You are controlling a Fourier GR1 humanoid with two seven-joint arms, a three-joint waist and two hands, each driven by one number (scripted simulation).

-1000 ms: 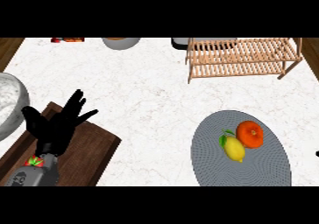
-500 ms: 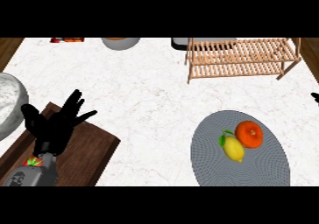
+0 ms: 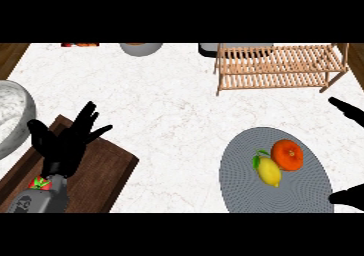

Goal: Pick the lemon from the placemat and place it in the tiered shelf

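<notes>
Approach step, judging by the layout: lemon (image 3: 269,171) not yet touched, lying on the round grey placemat (image 3: 240,187) near the tabletop's (image 3: 170,105) right edge, toward the near side, touching or just beside an orange (image 3: 287,154) at its upper right. Right hand (image 3: 352,113) only partly in view at the right edge, above the placemat: one dark part beside the tabletop's right edge, another dark shape lower down by the placemat's near right rim, possibly the same hand's thumb, though hard to tell. Fingers seemingly straight and spread, closed on nothing. Left hand (image 3: 65,142) resting open, fingers up and apart, over the brown wooden board (image 3: 104,170) at the near left corner, beside a white marbled bowl (image 3: 6,117) at the left edge. Wooden tiered shelf (image 3: 277,67) standing at the far right corner, well apart from the lemon.

Next move, by this reading: bring the right hand down over the lemon, curl around it without nudging the orange, then lift and carry toward the shelf's slats.
</notes>
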